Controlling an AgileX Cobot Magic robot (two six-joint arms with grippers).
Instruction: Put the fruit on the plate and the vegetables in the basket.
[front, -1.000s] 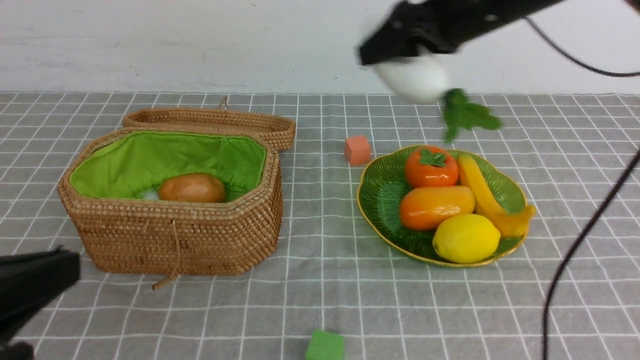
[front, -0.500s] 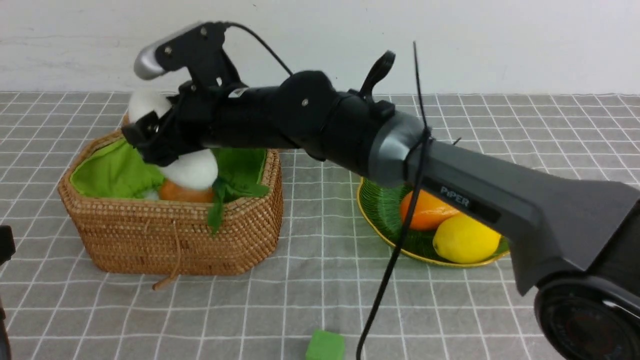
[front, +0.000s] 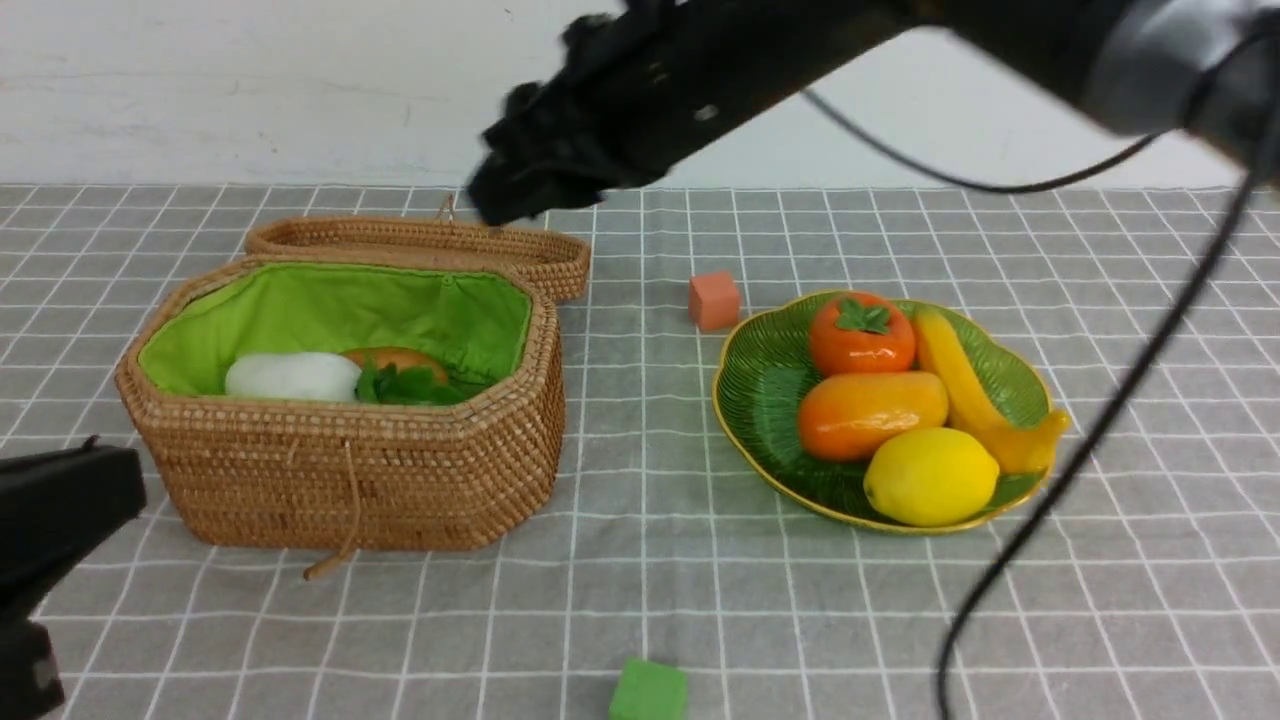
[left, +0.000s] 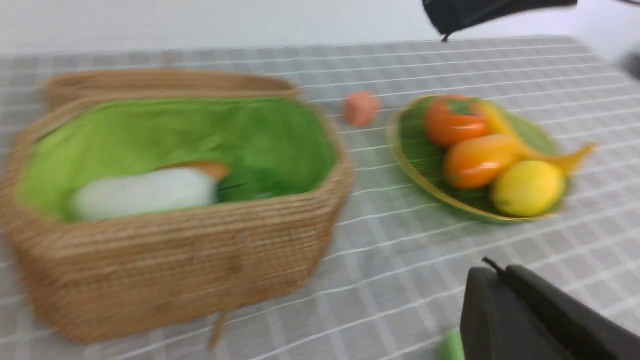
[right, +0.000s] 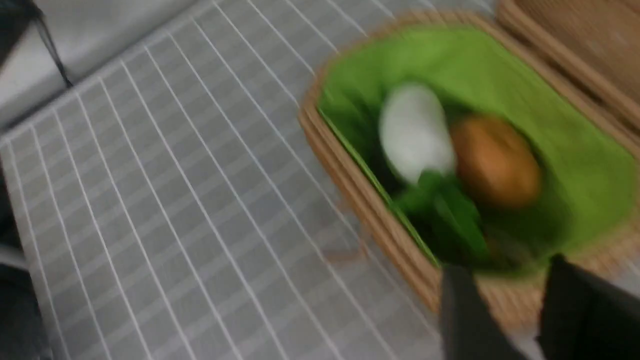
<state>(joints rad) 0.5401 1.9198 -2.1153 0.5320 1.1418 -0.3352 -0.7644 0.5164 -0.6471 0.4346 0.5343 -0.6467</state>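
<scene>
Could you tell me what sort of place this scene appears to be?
Probably a robot test bench, not a kitchen: a grey checked tablecloth against a bare white wall, toy produce sorted into a wicker basket and a green plate.

— Where does the front view sit?
— On the robot's side, between the arms, looking forward and slightly down across the checked cloth (front: 640, 560) to the white wall (front: 250, 90).
— And the left wrist view?
— Low and near, facing the basket (left: 165, 260) and the plate (left: 415, 170) from the robot's left.
— The right wrist one?
— High above, tilted down into the basket (right: 350, 200), blurred.
— What do they share?
— All three show the basket (front: 350, 480); front and left wrist also share the plate (front: 760, 400).
</scene>
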